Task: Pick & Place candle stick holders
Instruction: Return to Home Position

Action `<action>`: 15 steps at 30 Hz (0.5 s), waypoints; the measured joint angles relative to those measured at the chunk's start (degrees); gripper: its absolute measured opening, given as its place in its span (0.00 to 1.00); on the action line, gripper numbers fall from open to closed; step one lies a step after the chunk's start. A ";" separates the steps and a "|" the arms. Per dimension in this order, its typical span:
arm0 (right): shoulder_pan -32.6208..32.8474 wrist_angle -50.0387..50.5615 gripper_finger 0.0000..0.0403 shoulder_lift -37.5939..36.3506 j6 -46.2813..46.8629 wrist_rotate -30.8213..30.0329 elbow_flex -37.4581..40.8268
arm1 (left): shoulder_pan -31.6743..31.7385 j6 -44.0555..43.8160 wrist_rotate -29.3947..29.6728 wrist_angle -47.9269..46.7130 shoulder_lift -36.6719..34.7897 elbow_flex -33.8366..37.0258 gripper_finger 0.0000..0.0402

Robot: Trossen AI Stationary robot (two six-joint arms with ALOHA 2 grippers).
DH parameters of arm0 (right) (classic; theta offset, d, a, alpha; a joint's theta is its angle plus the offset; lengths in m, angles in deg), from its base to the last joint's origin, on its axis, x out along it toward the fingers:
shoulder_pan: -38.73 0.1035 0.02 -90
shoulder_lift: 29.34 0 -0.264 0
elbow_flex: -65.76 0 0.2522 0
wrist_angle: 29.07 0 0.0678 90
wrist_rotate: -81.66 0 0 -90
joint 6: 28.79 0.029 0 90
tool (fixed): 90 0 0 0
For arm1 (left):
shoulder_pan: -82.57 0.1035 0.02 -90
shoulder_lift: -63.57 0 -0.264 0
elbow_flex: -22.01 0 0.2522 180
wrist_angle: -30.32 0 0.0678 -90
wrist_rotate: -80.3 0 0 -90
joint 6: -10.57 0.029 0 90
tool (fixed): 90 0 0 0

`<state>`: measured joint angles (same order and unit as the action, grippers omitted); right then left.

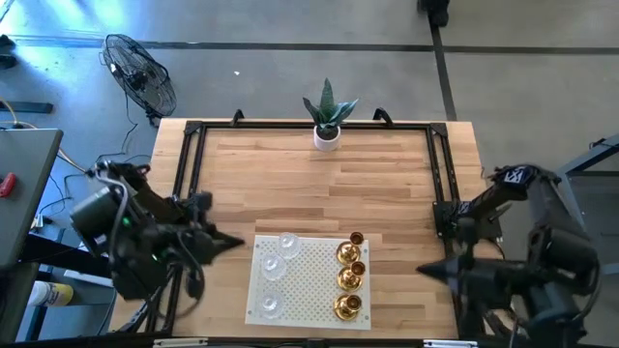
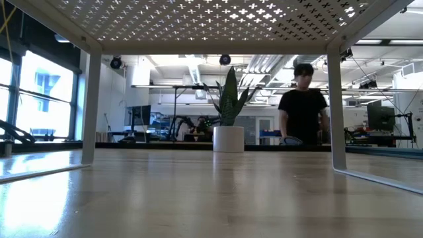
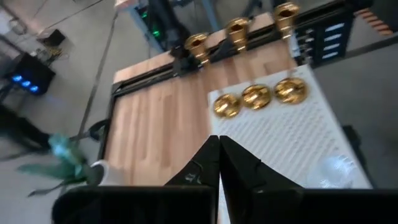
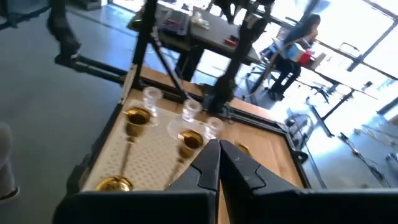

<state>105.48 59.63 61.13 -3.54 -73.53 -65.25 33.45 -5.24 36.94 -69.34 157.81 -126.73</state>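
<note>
Three gold candle stick holders (image 1: 349, 279) stand in a row along the right side of a white perforated stand (image 1: 309, 290), on their round bases. They also show in the left wrist view (image 3: 256, 96) and the right wrist view (image 4: 138, 116). Three clear glass holders (image 1: 274, 267) stand on the stand's left side; they also show in the right wrist view (image 4: 191, 109). My left gripper (image 1: 237, 242) is shut and empty, just left of the stand. My right gripper (image 1: 426, 270) is shut and empty, to the right of the stand.
A white pot with a green plant (image 1: 327, 135) stands at the table's far edge, in the middle. A black frame (image 1: 193, 130) runs along the table's sides. The low view looks under the stand, past its legs (image 2: 337, 106). A person (image 2: 303, 109) stands beyond the table. A fan (image 1: 140, 72) stands on the floor.
</note>
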 joint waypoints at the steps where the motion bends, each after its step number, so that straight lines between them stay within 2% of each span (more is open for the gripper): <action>1: 0.61 2.52 0.00 -0.59 2.80 -0.93 -0.02 | 0.00 -1.03 0.60 -1.61 -0.91 0.00 0.00; 4: 2.37 10.87 0.00 -2.09 12.63 -4.02 -0.02 | 0.02 -4.62 2.46 -4.10 -3.80 0.39 0.00; 6: 3.65 15.33 0.00 -3.04 18.54 -5.93 0.07 | 0.02 -3.66 1.13 -3.89 -6.16 1.94 0.00; 11: 7.20 11.59 0.00 -7.90 15.93 -8.07 6.52 | -0.02 -4.28 -1.84 -4.09 -11.60 7.27 0.00; 15: 10.97 12.10 0.00 -14.28 23.47 -12.87 15.71 | 0.00 -7.46 -2.14 -3.11 -18.27 15.31 0.00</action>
<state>116.45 71.73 46.84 19.92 -86.40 -49.55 33.45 -12.70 34.79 -72.45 139.54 -111.42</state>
